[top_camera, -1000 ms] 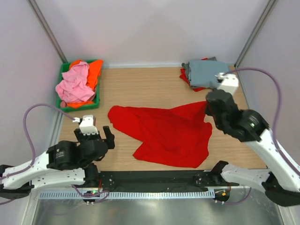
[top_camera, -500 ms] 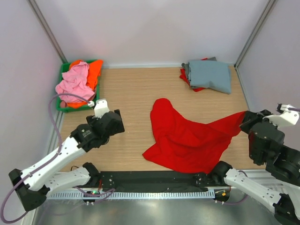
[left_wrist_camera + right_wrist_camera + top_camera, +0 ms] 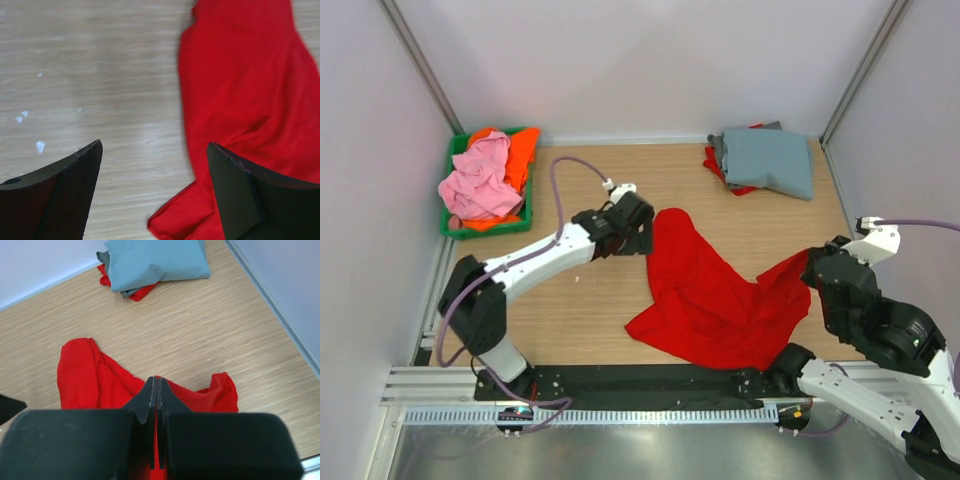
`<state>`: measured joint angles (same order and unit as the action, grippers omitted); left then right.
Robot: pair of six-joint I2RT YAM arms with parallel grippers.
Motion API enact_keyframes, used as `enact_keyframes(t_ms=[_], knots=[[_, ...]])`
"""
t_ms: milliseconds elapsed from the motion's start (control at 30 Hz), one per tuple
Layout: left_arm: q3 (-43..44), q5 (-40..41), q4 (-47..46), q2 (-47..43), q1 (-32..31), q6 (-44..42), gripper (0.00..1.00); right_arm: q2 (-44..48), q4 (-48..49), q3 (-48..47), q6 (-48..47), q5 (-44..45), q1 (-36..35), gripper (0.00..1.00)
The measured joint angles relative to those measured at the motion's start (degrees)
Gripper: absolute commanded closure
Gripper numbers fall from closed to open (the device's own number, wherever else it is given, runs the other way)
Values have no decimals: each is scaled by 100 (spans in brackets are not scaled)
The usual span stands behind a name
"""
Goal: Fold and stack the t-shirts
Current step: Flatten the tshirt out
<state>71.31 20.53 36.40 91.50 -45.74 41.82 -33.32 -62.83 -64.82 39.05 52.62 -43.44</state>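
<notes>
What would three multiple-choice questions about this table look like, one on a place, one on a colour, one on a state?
1. Where on the table does the folded grey-blue t-shirt lie? A near left corner; B far right corner; C centre.
2. What colour is the loose t-shirt lying mid-table? A pink; B red; C orange.
3. How is the right gripper? A open above bare wood; B out of view; C shut on the loose t-shirt.

Answers: B, the top view shows it at the back right; B, the crumpled cloth is bright red; C, the right wrist view shows its fingers pressed together on red cloth.
</notes>
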Motion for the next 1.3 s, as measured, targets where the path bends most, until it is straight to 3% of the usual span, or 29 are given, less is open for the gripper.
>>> enact_keyframes(t_ms=[233, 567, 933, 1033, 1133, 1233, 1300], knots=[[1690, -70, -81, 1421, -260, -293, 23, 48, -286, -83, 101, 177, 0, 99], [2811, -175, 72, 2968, -494, -514, 37, 151, -358, -138, 127, 251, 0, 99], [3797, -125, 437, 3829, -776, -634, 31, 245, -358, -48, 142, 243, 0, 99], [3987, -4, 542, 4006, -859, -638, 38, 247, -358, -31, 142, 219, 0, 99], [4131, 164, 680, 4205, -879, -654, 55, 267, -361, -31, 140, 212, 0, 99], [4146, 260, 752, 4347, -861, -664, 89, 282, -361, -31, 138, 210, 0, 99], [4190, 315, 782, 4350, -859, -699, 100, 297, -361, -31, 138, 212, 0, 99]])
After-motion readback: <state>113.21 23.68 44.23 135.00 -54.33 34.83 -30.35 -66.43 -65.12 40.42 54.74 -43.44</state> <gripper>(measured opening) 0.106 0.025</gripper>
